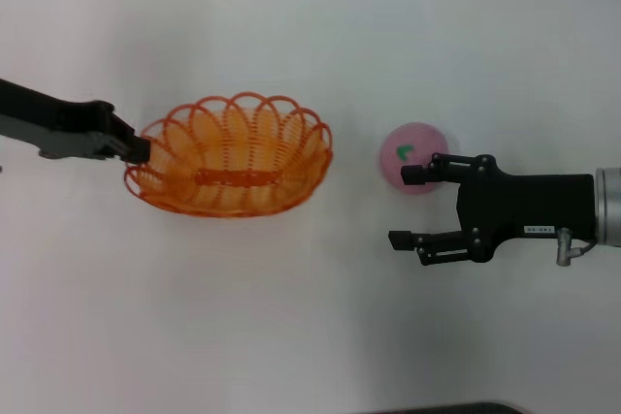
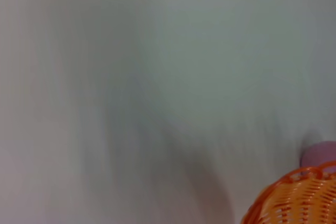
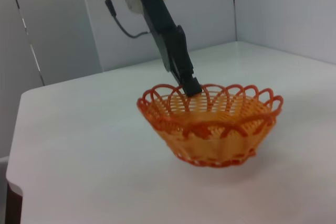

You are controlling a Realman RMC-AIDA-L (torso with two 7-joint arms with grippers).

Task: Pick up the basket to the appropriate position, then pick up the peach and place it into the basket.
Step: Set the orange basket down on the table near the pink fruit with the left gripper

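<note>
The orange wire-loop basket [image 1: 228, 157] is held left of centre just above the white table. My left gripper [image 1: 136, 149] is shut on its left rim; the right wrist view shows the same grip [image 3: 191, 87] on the basket [image 3: 210, 127]. The pink peach [image 1: 412, 154], green mark on top, lies to the right of the basket. My right gripper [image 1: 400, 207] is open just in front of the peach, one fingertip [image 1: 413, 175] overlapping the fruit's near edge, nothing between the fingers. In the left wrist view a piece of the basket [image 2: 294, 198] and the peach [image 2: 321, 153] show.
The white table [image 1: 291, 317] spreads all round. A dark strip [image 1: 446, 408] marks its front edge. In the right wrist view grey wall panels [image 3: 283, 9] stand behind the table, and its corner [image 3: 16, 182] shows.
</note>
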